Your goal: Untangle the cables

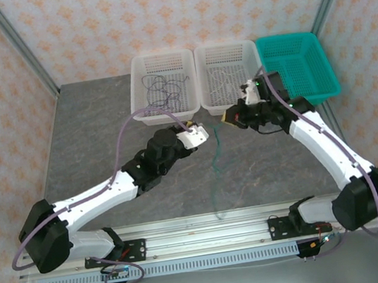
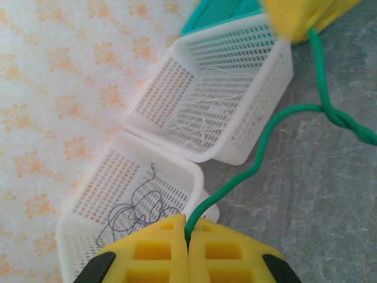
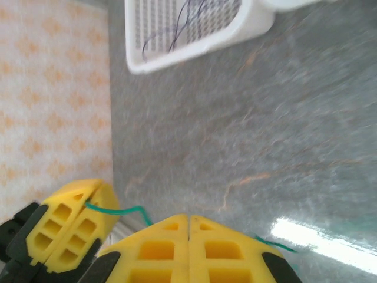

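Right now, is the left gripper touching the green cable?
Touching. In the left wrist view the green cable comes straight out of the seam between the shut yellow fingers of the left gripper, so it is pinched there.

Green cable [image 2: 318, 73] twisted; purple cable [image 2: 132, 215], white cable [image 2: 197, 121] coiled.

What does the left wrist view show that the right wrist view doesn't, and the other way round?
Left wrist, not right wrist: the white cable lying in the middle white basket, a corner of the teal basket, and a twist in the green cable. Right wrist, not left wrist: a bright glare on the grey table. Both: the green cable running between the left gripper and the right gripper, each shut on it, and the dark cable in the other white basket.
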